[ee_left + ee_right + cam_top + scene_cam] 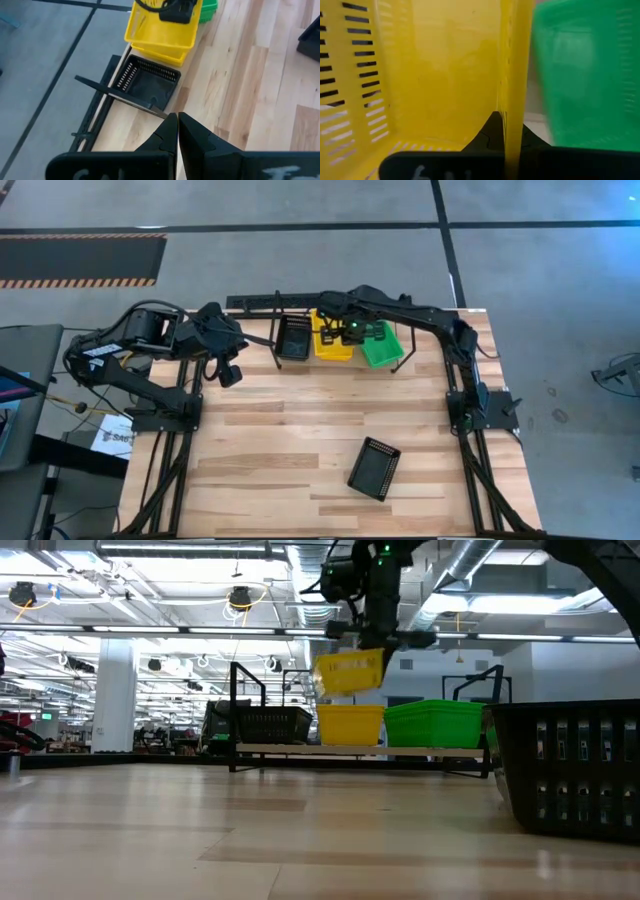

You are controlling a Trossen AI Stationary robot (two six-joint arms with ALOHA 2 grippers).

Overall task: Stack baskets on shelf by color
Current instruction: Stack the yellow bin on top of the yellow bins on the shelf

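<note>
Your right gripper [368,638] has its jaws clamped on the wall of a yellow basket [350,671], holding it tilted in the air above the yellow stack [350,724] on the shelf [360,749]. The green stack [435,723] sits just beside the yellow one; black baskets [258,724] sit at the shelf's other end. One loose black basket [374,468] lies on the desk [280,440], well apart from the shelf. Your left gripper [177,131] has its jaws closed on nothing, hanging over the desk near the black end of the shelf.
</note>
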